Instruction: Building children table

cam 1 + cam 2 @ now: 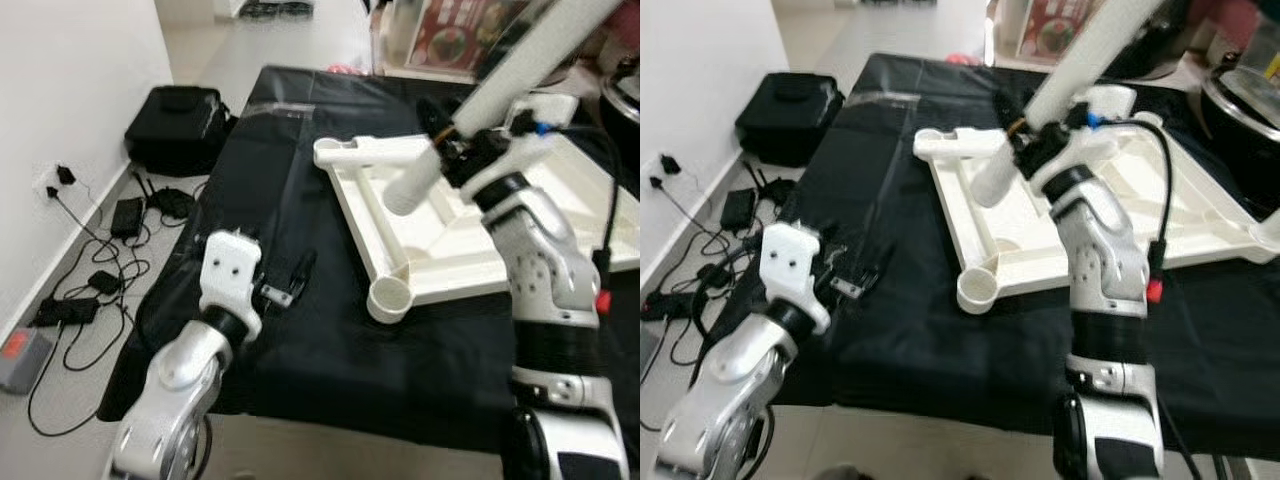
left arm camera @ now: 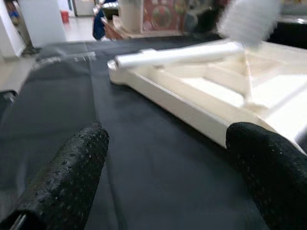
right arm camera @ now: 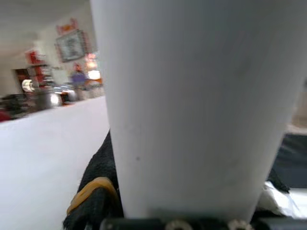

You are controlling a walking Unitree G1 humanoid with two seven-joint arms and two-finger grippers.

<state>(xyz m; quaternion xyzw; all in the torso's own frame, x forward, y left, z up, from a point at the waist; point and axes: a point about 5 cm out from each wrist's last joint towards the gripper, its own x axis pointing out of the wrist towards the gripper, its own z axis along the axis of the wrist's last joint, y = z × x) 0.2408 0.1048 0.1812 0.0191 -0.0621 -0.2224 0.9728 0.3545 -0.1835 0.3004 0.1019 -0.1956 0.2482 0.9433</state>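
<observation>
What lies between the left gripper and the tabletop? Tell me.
Only bare black cloth: in the left eye view nothing sits between the left gripper and the upturned white tabletop; the left wrist view shows the same.

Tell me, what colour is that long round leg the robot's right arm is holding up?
White. The long round table leg shut in the right gripper shows best in the left eye view.

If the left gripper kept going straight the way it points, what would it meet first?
Probably the near side rail of the upturned white plastic tabletop, across bare black cloth; the left gripper is open, though depth is uncertain.
</observation>
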